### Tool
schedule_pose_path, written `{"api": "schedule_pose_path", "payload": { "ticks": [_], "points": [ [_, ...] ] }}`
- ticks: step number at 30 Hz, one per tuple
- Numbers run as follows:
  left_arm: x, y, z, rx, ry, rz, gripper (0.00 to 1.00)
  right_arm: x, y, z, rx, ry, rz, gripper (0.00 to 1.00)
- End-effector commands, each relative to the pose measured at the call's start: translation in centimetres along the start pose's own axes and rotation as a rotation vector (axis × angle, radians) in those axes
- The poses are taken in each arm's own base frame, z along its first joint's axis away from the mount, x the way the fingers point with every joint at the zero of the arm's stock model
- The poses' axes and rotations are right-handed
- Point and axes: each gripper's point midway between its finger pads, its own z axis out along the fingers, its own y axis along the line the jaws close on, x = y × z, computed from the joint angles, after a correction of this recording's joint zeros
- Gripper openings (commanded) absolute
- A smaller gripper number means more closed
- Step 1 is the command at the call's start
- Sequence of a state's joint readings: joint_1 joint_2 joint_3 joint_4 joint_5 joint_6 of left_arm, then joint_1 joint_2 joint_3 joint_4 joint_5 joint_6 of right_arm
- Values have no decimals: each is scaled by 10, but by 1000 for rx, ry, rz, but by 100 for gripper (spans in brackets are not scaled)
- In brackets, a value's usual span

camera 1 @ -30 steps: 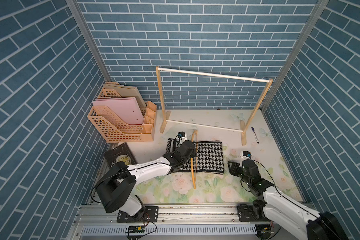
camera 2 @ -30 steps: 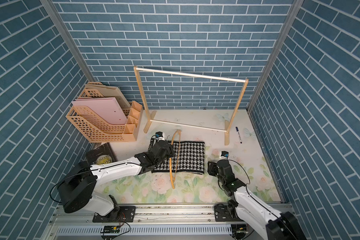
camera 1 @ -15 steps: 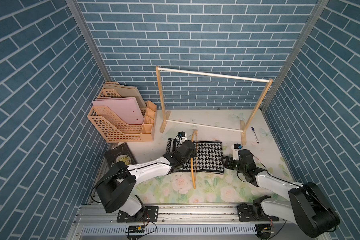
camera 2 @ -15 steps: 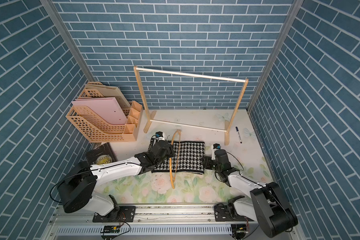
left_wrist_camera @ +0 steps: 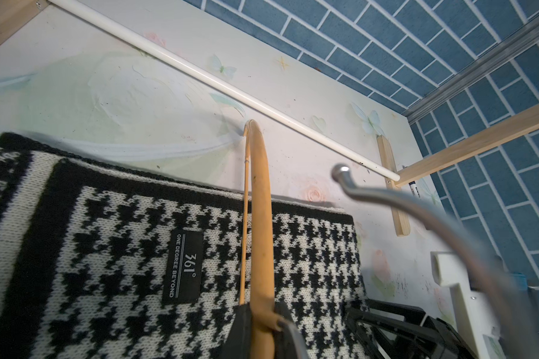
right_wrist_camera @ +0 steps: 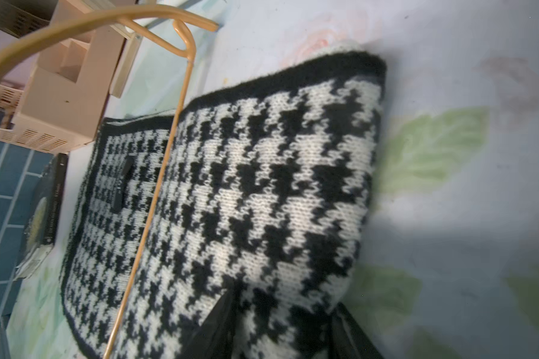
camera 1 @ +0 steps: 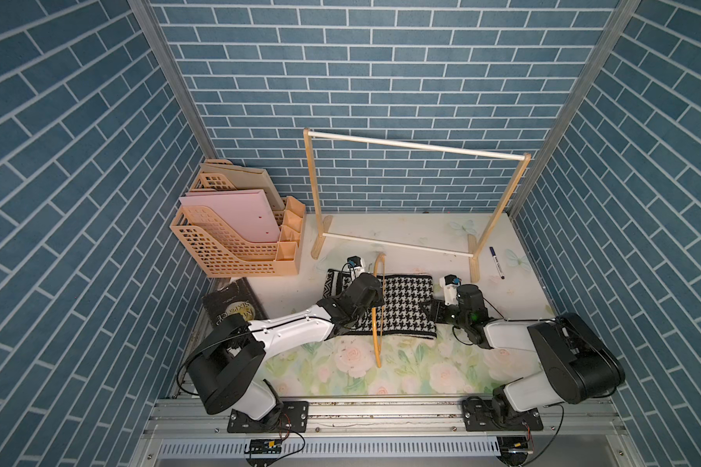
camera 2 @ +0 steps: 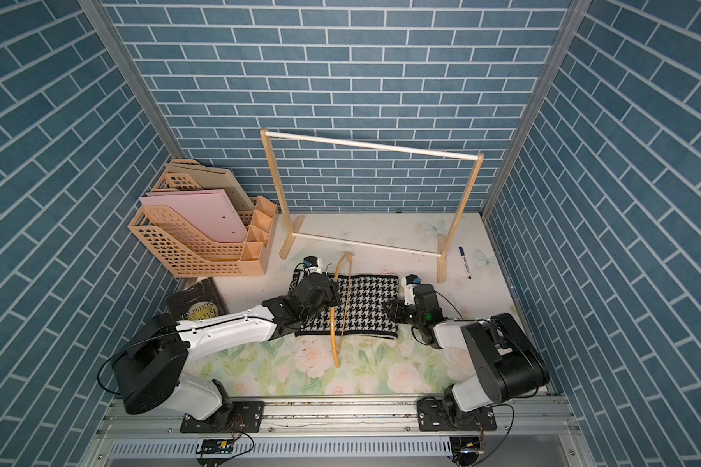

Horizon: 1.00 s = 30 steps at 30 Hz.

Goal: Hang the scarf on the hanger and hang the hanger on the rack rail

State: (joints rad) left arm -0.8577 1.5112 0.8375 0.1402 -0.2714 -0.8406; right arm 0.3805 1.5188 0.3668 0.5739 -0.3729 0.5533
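left gripper clamped on the hanger, right gripper straddling the scarf edge (can't tell if it's biting), so a shallow grab probably slips.

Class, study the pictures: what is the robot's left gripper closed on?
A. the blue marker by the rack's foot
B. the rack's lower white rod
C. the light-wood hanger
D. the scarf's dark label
C: in the left wrist view the left gripper is clamped on the hanger, which crosses over the scarf.
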Motion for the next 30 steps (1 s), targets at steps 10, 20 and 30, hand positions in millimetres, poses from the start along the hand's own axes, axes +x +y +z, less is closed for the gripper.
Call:
{"api": "schedule_pose_path", "payload": {
  "ticks": [10, 20, 30],
  "points": [
    [7, 0, 3, -24, 25, 31, 0, 2, 36, -7, -197, -6, 14, 0],
    [18, 16, 6, -68, 36, 38, 0, -32, 162, -7, -540, -93, -260, 0],
    [9, 16, 1, -82, 9, 48, 0, 6, 217, 73, -820, -18, -256, 0]
  ]
}}
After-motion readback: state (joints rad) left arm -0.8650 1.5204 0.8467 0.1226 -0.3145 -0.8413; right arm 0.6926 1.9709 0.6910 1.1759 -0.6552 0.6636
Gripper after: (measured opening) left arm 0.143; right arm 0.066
